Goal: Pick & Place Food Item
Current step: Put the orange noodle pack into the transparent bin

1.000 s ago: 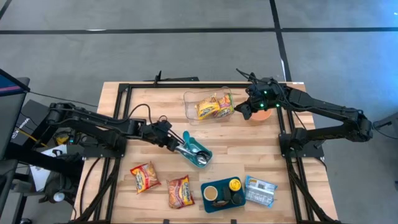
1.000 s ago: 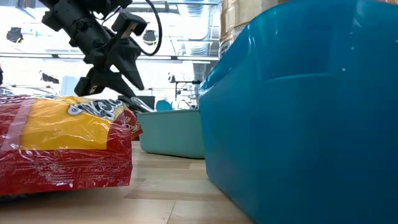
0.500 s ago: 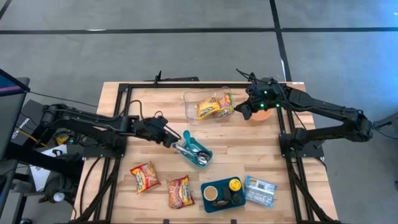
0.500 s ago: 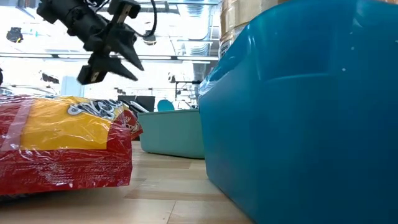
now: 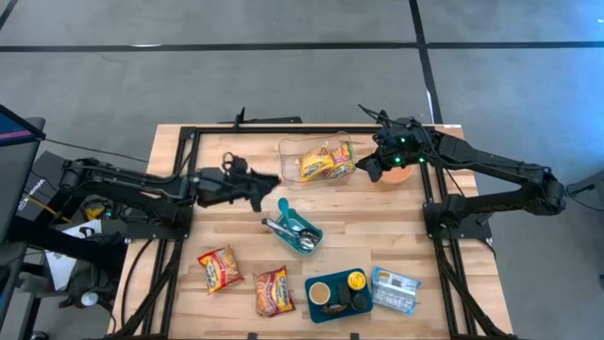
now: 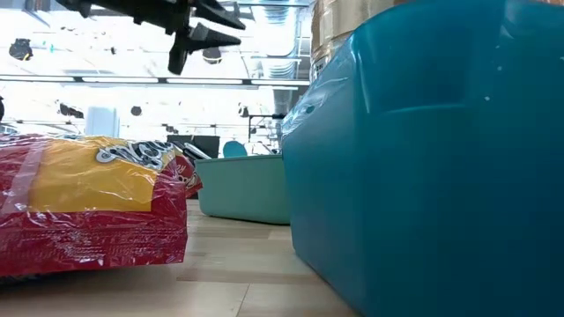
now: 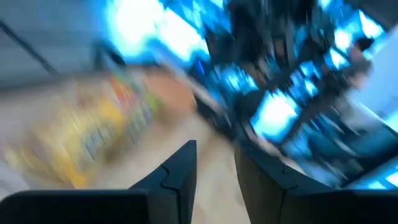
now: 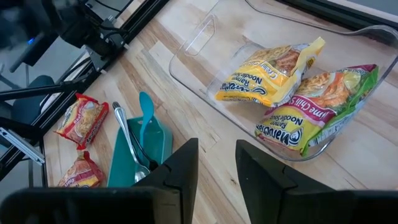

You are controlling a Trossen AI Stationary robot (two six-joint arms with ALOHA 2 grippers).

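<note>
Left gripper (image 5: 271,179): lifting away from teal rectangular plastic tray (image 5: 300,229), swinging toward clear plastic bin (image 5: 288,161); fingers slightly apart, empty.
Right gripper (image 5: 362,166): staying beside bin, fingers slightly parted.

The left gripper (image 5: 267,179) is up and away from the teal tray (image 5: 312,241) of utensils, where it sat 1 second ago. It now hangs over bare bench (image 5: 236,222) between that tray and the clear bin (image 5: 288,151), empty, higher in the low view.
</note>
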